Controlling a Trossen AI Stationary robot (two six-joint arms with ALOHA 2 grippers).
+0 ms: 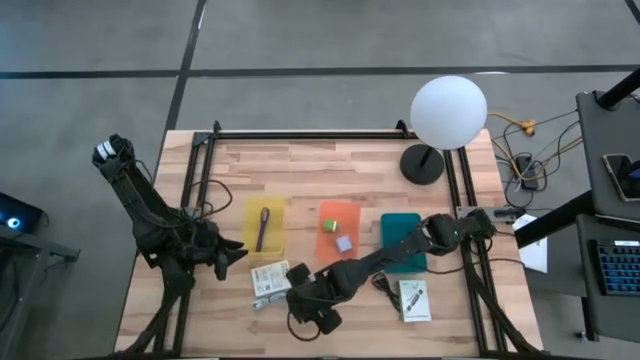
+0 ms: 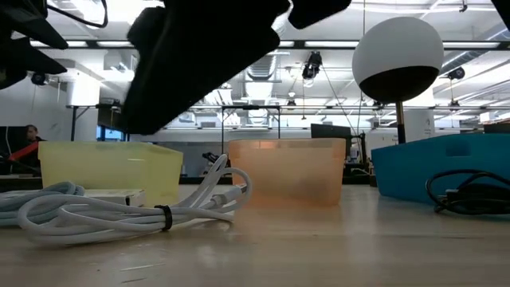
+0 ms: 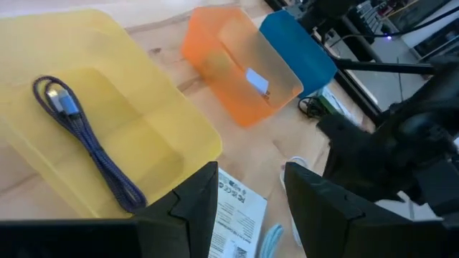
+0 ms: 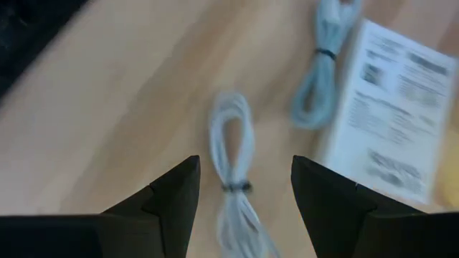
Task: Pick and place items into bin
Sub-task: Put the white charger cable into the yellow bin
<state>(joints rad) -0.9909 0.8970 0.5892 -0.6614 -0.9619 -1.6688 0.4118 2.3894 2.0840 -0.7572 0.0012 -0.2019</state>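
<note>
You're hovering the right hand (image 4: 244,208), fingers spread and empty, over the white cord (image 4: 231,161) lying on the table (image 1: 450,330) near the card (image 4: 391,147); descending off-centre risks snagging one loop only.

Table (image 1: 300,165): rear half left bare, apart from globe lamp (image 1: 447,112) at the rear right corner. Mid-table crossed by yellow bin (image 1: 264,224), orange bin (image 1: 339,229) and teal bin (image 1: 401,240). Front edge crowded by white coiled cord (image 2: 119,209), printed card (image 1: 268,277) and black cord (image 2: 468,194).
</note>
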